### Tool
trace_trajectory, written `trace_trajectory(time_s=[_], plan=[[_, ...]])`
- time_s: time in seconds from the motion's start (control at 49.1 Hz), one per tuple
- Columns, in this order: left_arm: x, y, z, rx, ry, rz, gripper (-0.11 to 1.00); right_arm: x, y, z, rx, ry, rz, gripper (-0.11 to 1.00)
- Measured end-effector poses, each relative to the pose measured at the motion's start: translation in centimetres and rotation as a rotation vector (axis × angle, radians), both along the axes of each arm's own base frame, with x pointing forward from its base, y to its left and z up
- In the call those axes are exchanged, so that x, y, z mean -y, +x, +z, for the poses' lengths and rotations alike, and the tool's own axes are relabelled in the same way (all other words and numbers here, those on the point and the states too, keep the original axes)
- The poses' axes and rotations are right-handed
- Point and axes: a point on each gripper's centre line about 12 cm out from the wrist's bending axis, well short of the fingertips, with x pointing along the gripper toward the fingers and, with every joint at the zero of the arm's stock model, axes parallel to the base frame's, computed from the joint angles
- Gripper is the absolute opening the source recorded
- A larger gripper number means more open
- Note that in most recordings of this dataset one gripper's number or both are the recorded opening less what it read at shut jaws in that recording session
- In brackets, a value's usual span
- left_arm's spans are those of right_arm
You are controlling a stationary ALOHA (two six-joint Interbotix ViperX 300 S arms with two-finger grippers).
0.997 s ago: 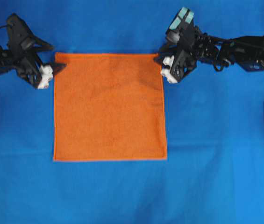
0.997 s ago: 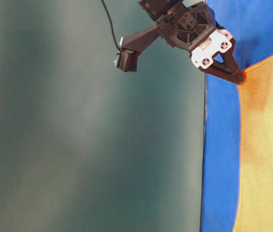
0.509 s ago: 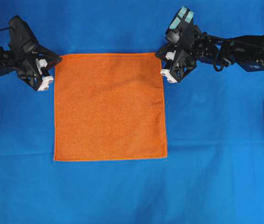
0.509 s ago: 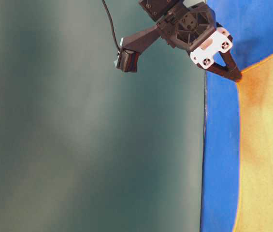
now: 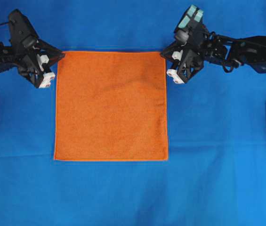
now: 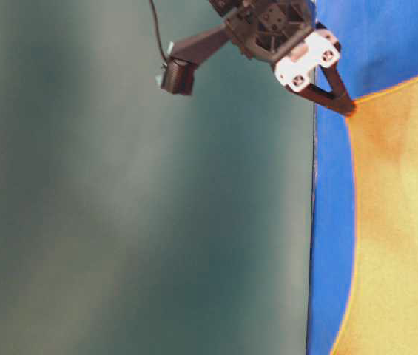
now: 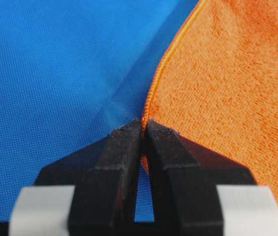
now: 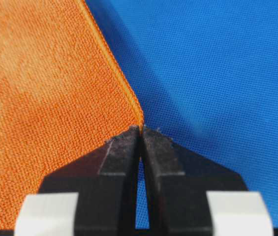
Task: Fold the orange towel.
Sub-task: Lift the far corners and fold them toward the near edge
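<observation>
Left gripper [image 7: 142, 129]: jaws pressed together on the far-left corner of the orange towel [image 5: 110, 106]; in the left wrist view the hem runs straight into the seam between the pads, so I read this as a pinch on the corner itself, not on the blue cloth [image 5: 217, 188] beneath.

Right gripper [image 8: 141, 132]: likewise clamped, tips meeting exactly where the far-right corner's hem ends; a thin bite, only the very point of the fabric between the pads.

Both arms come in from the outer sides, each angled inward toward its own corner; I judge this keeps the bodies off the towel and leaves the far edge free to travel between them.

Table-level view: the corner at the left gripper sits a little raised, with shadow on the blue cloth under the tips; the overhead view shows the rest of the towel lying flat and square, near edge undisturbed, centred between the arms.

Judgement: grasp step done, fold not yet made; next move should carry both corners up and toward the near edge together. Risk: the shallow bite may slip; uneven travel would skew the fold.
</observation>
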Motion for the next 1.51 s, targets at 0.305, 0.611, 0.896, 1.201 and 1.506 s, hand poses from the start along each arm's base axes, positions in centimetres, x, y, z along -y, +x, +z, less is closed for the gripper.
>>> trace_trajectory(time_s=[0.305,0.611,0.896,1.201,1.506], plan=[[1.0,0.2,1.0,0.012,-0.009,-0.030,0.02,-0.3,0.1,0.4,0.016,-0.006,0.008,0.02],[5.2,0.6,3.2,0.019,-0.054,-0.167,0.02,-4.0,0.6,3.2,0.085,-0.006,0.093,0.02],[10.8,-0.2,4.0,0.011,-0.173,-0.314,0.02,-10.1,0.1,4.6,0.097,0.039,0.236,0.02],[17.0,-0.9,3.0,-0.061,-0.287,-0.500,0.02,-15.8,-0.3,3.8,0.034,0.116,0.361,0.02],[19.4,-0.4,1.7,-0.139,-0.317,-0.548,0.02,-18.4,-0.5,3.1,0.012,0.166,0.403,0.02]])
